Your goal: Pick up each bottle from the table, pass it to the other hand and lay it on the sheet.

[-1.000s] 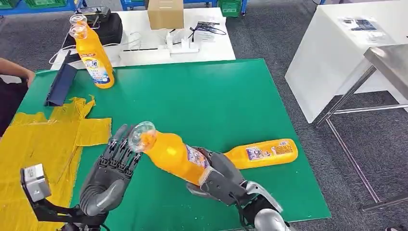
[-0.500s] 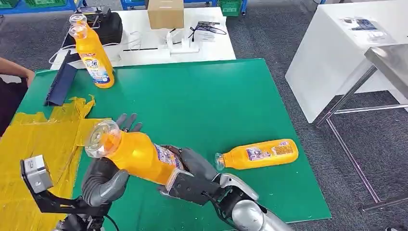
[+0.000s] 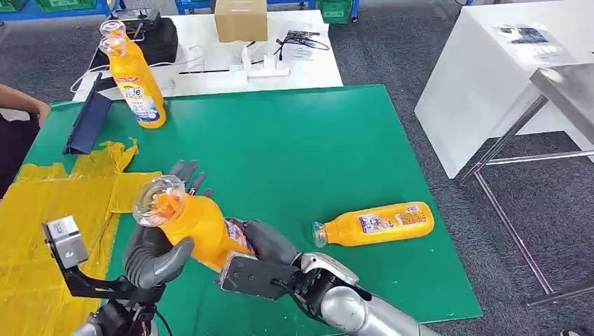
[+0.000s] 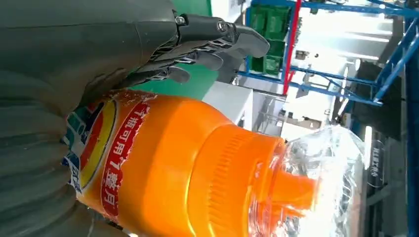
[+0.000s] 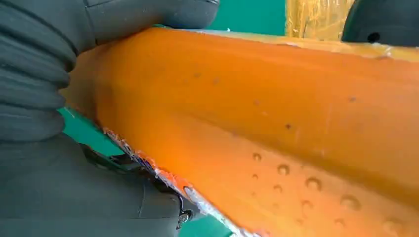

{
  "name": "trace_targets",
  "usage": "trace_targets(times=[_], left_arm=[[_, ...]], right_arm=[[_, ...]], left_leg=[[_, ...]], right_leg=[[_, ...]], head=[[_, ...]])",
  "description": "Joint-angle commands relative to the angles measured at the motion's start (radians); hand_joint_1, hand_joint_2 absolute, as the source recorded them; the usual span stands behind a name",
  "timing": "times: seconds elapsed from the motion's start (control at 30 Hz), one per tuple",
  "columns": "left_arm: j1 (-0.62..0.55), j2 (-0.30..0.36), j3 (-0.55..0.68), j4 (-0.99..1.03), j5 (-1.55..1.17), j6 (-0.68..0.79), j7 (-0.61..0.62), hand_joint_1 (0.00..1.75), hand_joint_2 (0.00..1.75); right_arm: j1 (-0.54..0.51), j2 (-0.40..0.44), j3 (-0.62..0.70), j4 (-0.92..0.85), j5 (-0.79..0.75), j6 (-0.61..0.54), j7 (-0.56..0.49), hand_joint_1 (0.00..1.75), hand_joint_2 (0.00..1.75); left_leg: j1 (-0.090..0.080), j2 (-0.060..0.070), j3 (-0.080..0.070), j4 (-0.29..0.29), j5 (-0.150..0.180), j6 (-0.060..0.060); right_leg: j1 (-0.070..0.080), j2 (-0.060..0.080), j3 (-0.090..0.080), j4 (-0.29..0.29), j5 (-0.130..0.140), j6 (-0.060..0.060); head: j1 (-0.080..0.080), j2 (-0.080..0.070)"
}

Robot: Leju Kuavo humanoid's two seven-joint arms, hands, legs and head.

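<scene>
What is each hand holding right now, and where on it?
Both hold one orange bottle: right hand grips its base end, left hand cradles its upper body below the cap.

Glossy orange plastic bottle (image 3: 199,227) with clear cap, crinkled yellow sheet (image 3: 49,217), matt green table (image 3: 294,154) top.

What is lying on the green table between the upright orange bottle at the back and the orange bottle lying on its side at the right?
Nothing: in the head view, bare green table separates the upright bottle from the lying bottle.
</scene>
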Motion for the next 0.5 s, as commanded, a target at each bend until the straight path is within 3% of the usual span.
trace_targets(times=[0.03, 0.5], left_arm=[[-0.064, -0.028, -0.049, 0.079, 0.007, -0.004, 0.003, 1.75, 1.75], [-0.073, -0.029, -0.054, 0.087, -0.001, -0.008, 0.001, 1.75, 1.75]], right_arm=[[-0.069, 0.005, 0.133, 0.169, -0.017, -0.007, -0.016, 1.75, 1.75], [-0.069, 0.001, 0.144, 0.166, -0.019, -0.008, -0.015, 1.75, 1.75]], left_leg=[[0.000, -0.001, 0.002, 0.000, 0.000, 0.000], [0.000, -0.001, 0.002, 0.000, 0.000, 0.000]], right_leg=[[0.001, -0.002, 0.003, -0.001, 0.000, -0.001], [0.001, -0.002, 0.002, 0.000, 0.000, -0.002]], head=[[0.000, 0.000], [0.000, 0.000]])
